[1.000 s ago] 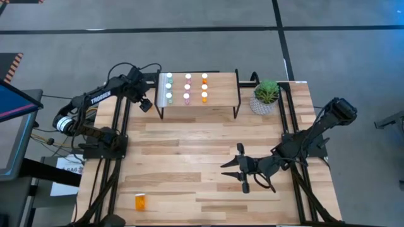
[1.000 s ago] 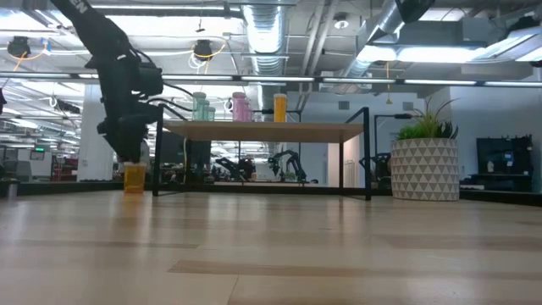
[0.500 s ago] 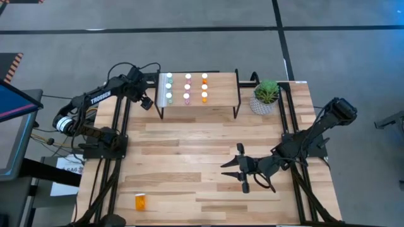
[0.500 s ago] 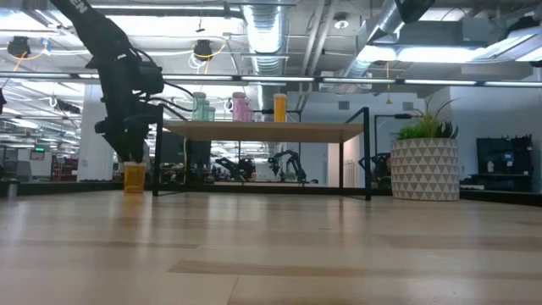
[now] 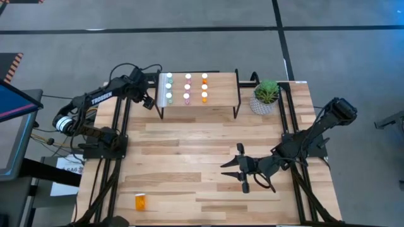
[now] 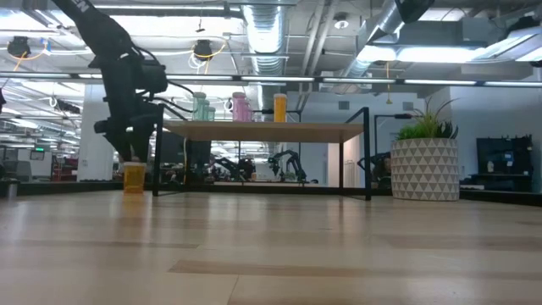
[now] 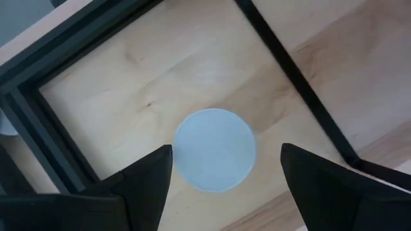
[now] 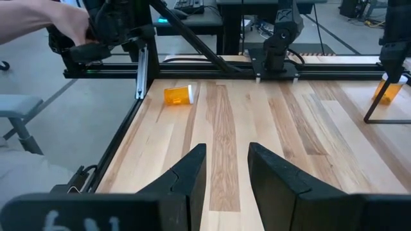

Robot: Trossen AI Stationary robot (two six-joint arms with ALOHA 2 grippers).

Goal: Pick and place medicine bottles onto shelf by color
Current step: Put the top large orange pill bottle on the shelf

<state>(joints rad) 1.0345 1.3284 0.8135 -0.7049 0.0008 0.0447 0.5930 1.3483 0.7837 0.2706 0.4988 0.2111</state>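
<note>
— Lighting? 
— Bright and even from overhead; ceiling fixtures (image 6: pixel 25 47) glare in the low view, and the table (image 5: pixel 208 145) carries only faint shadows. 
— Focus? 
— The white cap (image 7: pixel 215 158) looks soft, possibly too close; the low view's foreground planks blur.

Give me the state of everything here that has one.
left gripper: open, over a cap
orange bottle beneath it: upright on table, not gripped
other orange bottle: lying on its side
shelf bottles: nine, upright
right gripper: open, empty
plant: upright
</note>
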